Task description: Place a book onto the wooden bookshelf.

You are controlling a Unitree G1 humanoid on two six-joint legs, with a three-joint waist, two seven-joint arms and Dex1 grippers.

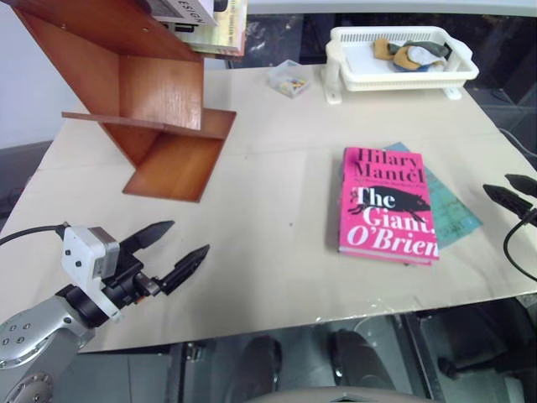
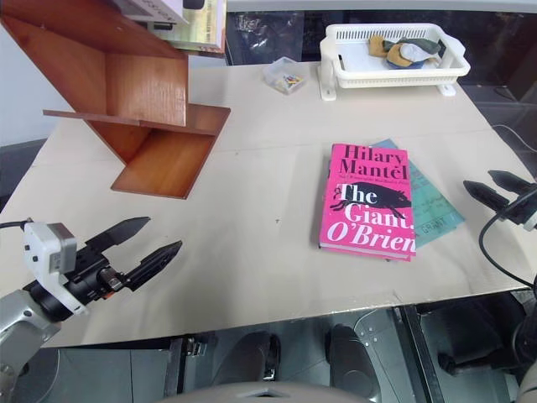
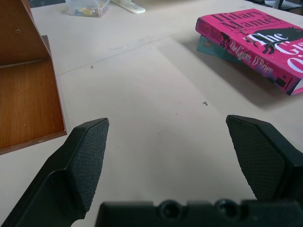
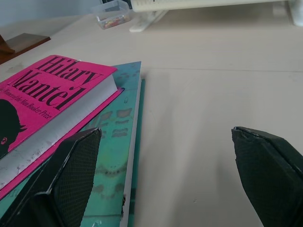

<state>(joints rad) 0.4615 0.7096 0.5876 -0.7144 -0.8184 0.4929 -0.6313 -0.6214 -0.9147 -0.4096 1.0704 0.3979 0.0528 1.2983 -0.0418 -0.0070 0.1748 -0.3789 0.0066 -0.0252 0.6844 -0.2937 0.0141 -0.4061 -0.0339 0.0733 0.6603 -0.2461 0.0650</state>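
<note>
Two books lie stacked on the right half of the table (image 1: 277, 210): the pink paperback (image 1: 388, 203), "The Giant, O'Brien", rests flat on a thinner teal book (image 1: 453, 214), and the wooden bookshelf (image 1: 155, 101) stands well apart at the far left, already carrying a few pale books (image 1: 201, 21) on its upper board. The step in hand looks like the approach to the pickup, and the right gripper (image 1: 510, 194), just beside the stack's right edge, seems the better placed. Doing it well would mean catching only the pink cover and its white page block, since a low pinch could drag the teal book along; the overhang where the paperback sits above the teal one offers a lip to slide a finger under. The right gripper is spread wide and touches nothing. The left gripper (image 1: 168, 249) hovers over the near left of the table, fingers fully apart, empty, pointing toward the books.
</note>
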